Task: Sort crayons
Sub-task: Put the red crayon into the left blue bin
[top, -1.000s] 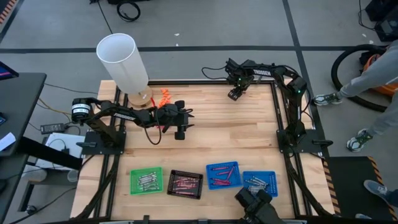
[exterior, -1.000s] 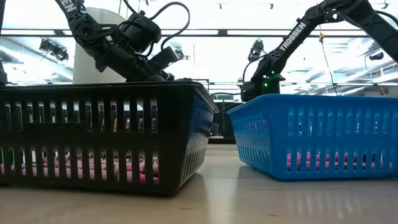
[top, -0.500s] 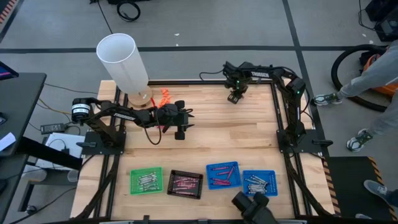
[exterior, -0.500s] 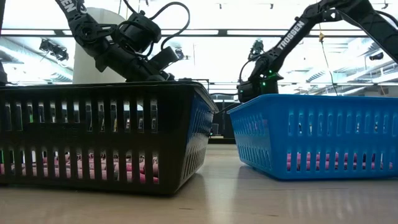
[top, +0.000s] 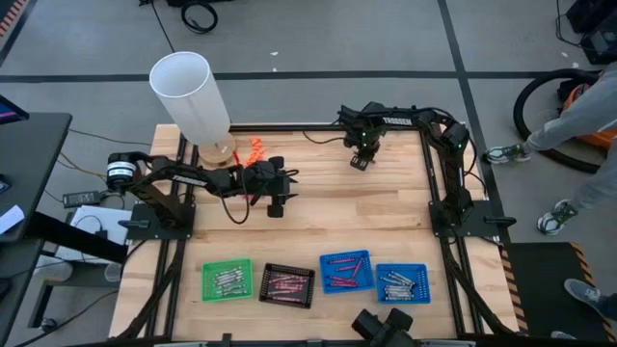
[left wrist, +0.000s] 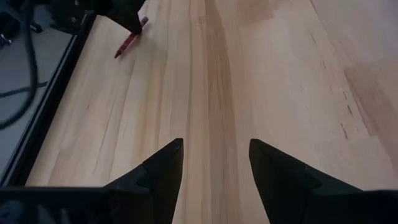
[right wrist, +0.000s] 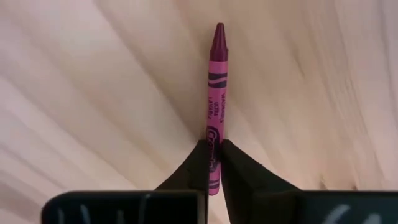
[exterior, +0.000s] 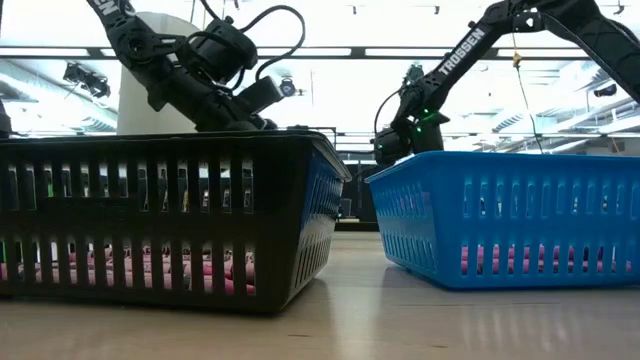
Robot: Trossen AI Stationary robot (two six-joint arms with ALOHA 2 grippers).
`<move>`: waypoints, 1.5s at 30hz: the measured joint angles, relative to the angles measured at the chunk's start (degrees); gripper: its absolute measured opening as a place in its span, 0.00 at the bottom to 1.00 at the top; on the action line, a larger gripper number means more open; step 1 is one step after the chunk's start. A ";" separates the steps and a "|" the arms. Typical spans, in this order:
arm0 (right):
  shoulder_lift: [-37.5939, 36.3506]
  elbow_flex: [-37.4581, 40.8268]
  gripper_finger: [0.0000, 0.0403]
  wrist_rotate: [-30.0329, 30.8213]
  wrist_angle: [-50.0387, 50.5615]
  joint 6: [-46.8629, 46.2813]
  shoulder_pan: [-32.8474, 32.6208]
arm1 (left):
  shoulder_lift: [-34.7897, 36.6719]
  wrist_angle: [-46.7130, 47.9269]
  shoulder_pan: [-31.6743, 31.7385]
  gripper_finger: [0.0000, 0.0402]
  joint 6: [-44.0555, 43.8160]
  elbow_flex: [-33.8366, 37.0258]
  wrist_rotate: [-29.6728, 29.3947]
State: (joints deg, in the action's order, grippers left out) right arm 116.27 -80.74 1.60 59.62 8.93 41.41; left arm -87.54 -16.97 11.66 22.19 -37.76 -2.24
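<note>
A magenta crayon (right wrist: 216, 93) lies on the wooden table at the far side, right of centre, and my right gripper (top: 359, 160) stands over it, shut on it. The same crayon (left wrist: 130, 38) shows far off in the left wrist view, under the right gripper's dark fingers. My left gripper (left wrist: 214, 168) hovers open above bare wood near the table's middle left (top: 275, 190), with nothing between its fingers. More crayons lie in the four small trays along the near edge: green (top: 228, 280), black (top: 287, 284) and two blue (top: 347, 271) (top: 402, 283). My right gripper pinches the crayon between its two fingers on the paper wrapper near the blunt end (right wrist: 214, 144). The fingers come from above, pointing down, and close across the crayon. The pointed end (right wrist: 218, 32) sticks out beyond the fingers, and the crayon looks level on the wood.
A tall white cylinder (top: 193, 96) stands at the far left corner, with chunky orange pieces (top: 254, 147) beside it. The black tray (exterior: 160, 215) and a blue tray (exterior: 510, 215) fill the low view's foreground. A person's legs (top: 569, 125) show beyond the table's right side.
My right gripper has gone slightly toward the near edge, staying low over the far part of the table. My left gripper has kept its place.
</note>
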 joint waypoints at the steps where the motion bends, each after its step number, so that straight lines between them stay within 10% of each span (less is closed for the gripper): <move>1: 0.00 -0.45 0.09 -0.30 0.29 -0.23 -0.49 | 0.29 0.51 -0.02 0.48 -0.63 0.00 0.00; 30: -13.28 -0.86 0.11 -3.88 2.69 -14.01 -31.69 | 6.31 22.53 -6.53 0.48 -14.35 -0.05 -0.02; 45: -13.48 -0.86 0.11 1.82 8.62 -23.04 -38.56 | 7.88 28.57 -15.91 0.48 -0.10 -0.09 -2.34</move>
State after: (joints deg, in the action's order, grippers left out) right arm 102.79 -81.60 3.42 68.24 -14.11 2.85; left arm -79.66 11.60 -4.25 22.09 -37.85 -4.58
